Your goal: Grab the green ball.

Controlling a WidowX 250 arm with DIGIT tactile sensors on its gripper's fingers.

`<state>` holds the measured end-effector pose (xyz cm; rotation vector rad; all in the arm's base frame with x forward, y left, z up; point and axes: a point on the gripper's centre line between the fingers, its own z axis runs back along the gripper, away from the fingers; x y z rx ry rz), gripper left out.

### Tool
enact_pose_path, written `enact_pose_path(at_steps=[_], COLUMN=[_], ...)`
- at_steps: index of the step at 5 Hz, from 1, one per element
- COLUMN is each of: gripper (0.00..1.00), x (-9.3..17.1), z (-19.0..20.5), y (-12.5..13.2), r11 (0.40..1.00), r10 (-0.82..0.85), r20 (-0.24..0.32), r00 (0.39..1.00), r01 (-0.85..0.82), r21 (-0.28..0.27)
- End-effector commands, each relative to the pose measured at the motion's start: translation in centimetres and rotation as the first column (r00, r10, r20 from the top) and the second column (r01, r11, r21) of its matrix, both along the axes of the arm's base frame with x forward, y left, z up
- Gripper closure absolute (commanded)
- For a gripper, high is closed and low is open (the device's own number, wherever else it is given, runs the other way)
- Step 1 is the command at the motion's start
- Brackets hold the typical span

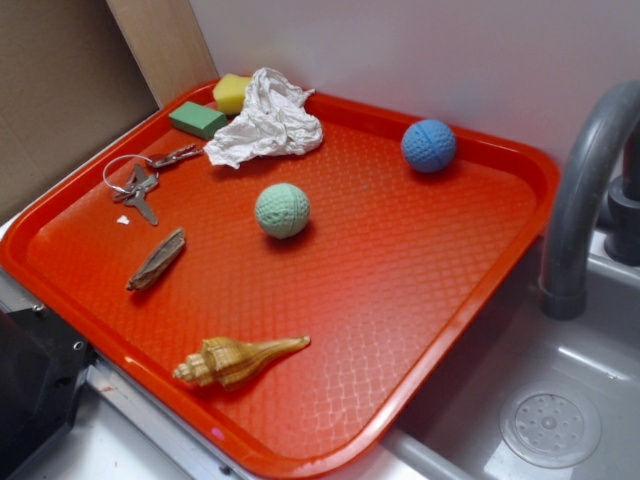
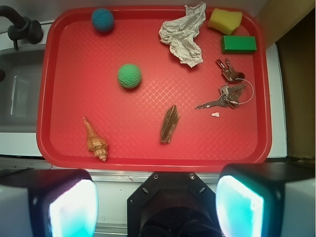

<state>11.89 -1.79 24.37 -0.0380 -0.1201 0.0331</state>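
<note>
Sitting near the middle of the red tray (image 1: 500, 290), the green ball (image 1: 282, 210) rests alone on the patterned floor, touching nothing. Bare tray surface surrounds it on every side. In the wrist view the ball (image 2: 129, 76) lies left of centre, with the blue ball (image 2: 102, 20) well apart near the far left corner, close to the tray's raised rim.

The crumpled white cloth (image 2: 183, 35) lies toward the far rim, with the yellow sponge (image 2: 224, 20) and the green sponge block (image 2: 239, 44) packed into the far right corner beside it. The keys on a ring (image 2: 229, 91) spread along the right side, near that edge. A small piece of wood (image 2: 169, 124) lies between the keys and the ball, apart from both. The seashell (image 2: 96, 140) rests close to the near rim, well below the ball.

The gripper (image 2: 158, 197) hangs outside the tray, above its near edge, its two fingers spread wide at the bottom corners of the wrist view, clasping nothing. The left finger pad (image 2: 73, 207) and the right one (image 2: 239, 205) glow pale cyan.

Beyond the tray's left rim lies a grey sink (image 2: 15, 98) with a curved faucet (image 1: 585, 190) standing just beside the tray.
</note>
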Motion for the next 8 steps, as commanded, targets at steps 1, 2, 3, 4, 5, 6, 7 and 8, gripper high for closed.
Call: enact_pose_path(at_steps=[1, 2, 3, 4, 5, 6, 7, 8], gripper=[0.00, 0.00, 0.00, 0.00, 0.00, 0.00, 0.00, 0.00], x=[0.0, 5.0, 9.2, 11.2, 12.4, 12.4, 13.1, 13.9], z=[0.0, -5.0, -9.9, -14.7, -16.7, -16.8, -18.0, -19.7], y=[0.0, -3.8, -6.2, -7.0, -5.4, -2.9, -2.2, -3.8], r11=[1.000, 0.993, 0.970, 0.955, 0.957, 0.966, 0.968, 0.951], r10=[0.000, -0.118, -0.242, -0.288, -0.269, -0.238, -0.244, -0.279], r20=[0.000, 0.060, 0.085, 0.082, 0.060, 0.063, 0.040, 0.030], r00=[1.000, 0.991, 0.966, 0.954, 0.961, 0.969, 0.969, 0.960], r01=[0.000, 0.116, 0.240, 0.280, 0.260, 0.229, 0.241, 0.281], r21=[0.000, 0.033, 0.037, 0.097, 0.125, 0.122, 0.070, -0.128])
